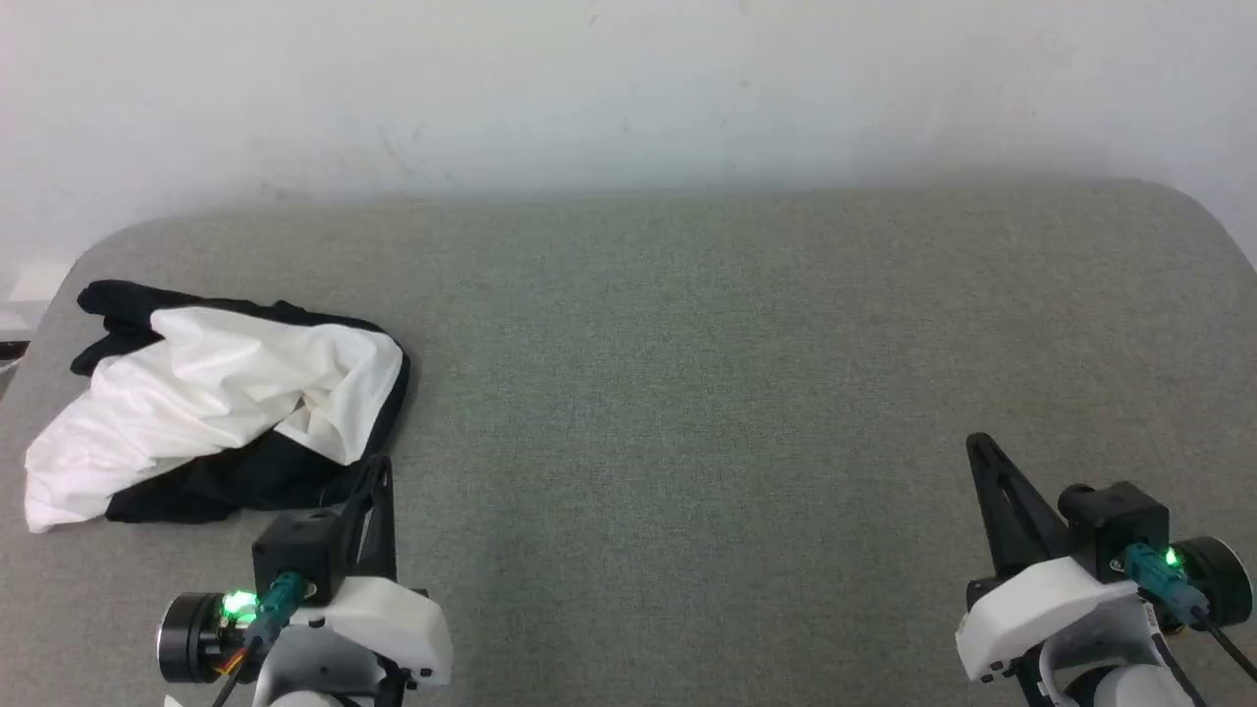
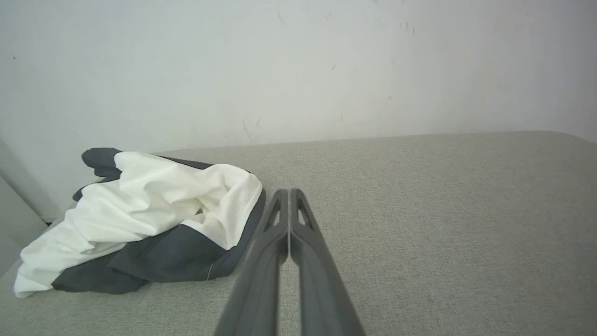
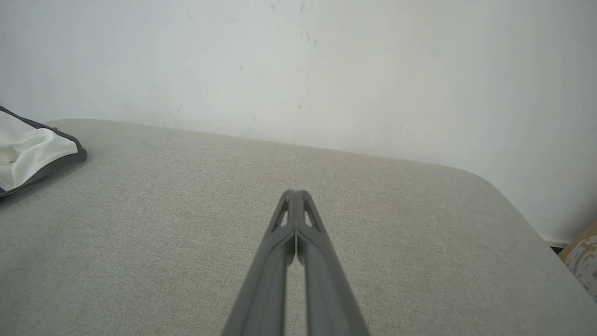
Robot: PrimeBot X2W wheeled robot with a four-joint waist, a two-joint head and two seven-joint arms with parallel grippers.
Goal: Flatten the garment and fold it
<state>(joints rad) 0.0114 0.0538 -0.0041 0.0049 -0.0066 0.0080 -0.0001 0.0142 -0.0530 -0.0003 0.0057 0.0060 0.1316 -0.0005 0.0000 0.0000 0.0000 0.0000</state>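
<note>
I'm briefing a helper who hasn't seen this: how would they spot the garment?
Take the grey upholstered table against the white wall. At its left end, beyond the left gripper, lies the garment: a crumpled heap, white with black edges, unlike the flat grey surface.

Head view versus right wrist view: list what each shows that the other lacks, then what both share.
Head view, not wrist: the shut left end effector and the whole crumpled garment. Right wrist view, not head: a mottled brown object past the grey table. Both: part of the garment, the table, the white wall, the shut right end effector.
</note>
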